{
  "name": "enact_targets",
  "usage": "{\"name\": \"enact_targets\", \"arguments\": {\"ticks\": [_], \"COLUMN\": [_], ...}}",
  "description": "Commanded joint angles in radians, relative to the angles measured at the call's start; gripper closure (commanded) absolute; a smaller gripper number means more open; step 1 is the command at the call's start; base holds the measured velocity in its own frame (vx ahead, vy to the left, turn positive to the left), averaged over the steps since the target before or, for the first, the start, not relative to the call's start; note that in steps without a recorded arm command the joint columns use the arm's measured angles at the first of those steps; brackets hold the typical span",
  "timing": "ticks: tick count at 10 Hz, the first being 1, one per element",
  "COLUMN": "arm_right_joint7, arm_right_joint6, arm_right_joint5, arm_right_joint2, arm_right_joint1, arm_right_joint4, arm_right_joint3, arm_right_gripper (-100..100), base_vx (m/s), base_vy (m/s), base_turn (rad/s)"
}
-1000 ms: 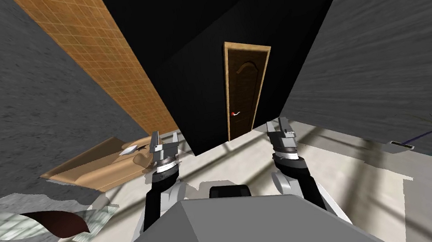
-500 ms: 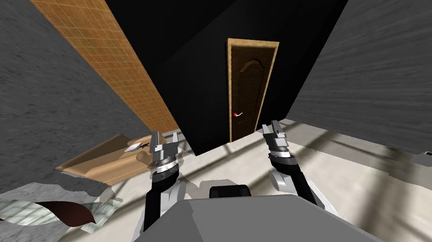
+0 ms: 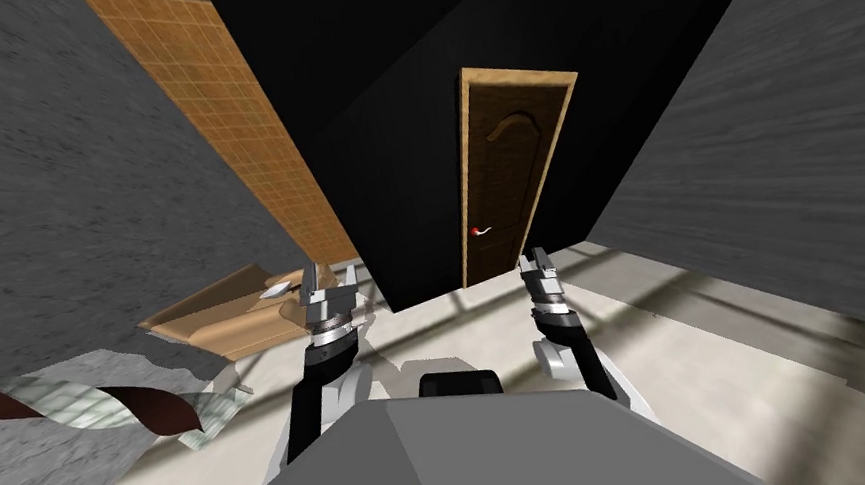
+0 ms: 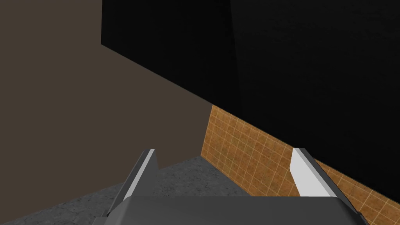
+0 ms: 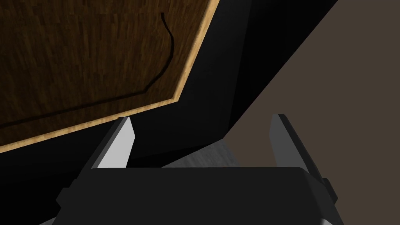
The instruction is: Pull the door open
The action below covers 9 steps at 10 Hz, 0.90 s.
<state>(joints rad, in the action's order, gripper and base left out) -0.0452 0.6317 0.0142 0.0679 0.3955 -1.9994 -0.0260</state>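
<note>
Door [image 3: 506, 174] beyond pale floor [image 3: 702, 337], black-flanked

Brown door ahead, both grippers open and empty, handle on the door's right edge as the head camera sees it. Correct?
No: in the head view the handle sits at the left edge of the door. The left gripper and right gripper are open and empty.

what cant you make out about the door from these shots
- handle: head view, too small to read its shape.
- door: the right wrist view's edges cut it off, leaving one panel corner; the handle lies outside.
- Shut or ajar: head view, the door's edges are too small to tell.
</note>
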Motion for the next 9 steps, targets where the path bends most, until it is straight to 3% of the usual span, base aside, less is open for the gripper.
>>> {"name": "enact_targets", "arguments": {"ticks": [1,9], "arm_right_joint7": [0.000,-0.003], "arm_right_joint6": [-0.007,0.002], "arm_right_joint5": [-0.013,-0.072], "arm_right_joint2": [0.011,0.056], "arm_right_joint1": [-0.022,-0.111], "arm_right_joint4": [0.039,0.247], "arm_right_joint3": [-0.001,0.001], "arm_right_gripper": [-100,-100], "base_vx": [0.087,0.073], "base_vy": [-0.084,-0.082], "base_turn": [0.134,0.100]}}
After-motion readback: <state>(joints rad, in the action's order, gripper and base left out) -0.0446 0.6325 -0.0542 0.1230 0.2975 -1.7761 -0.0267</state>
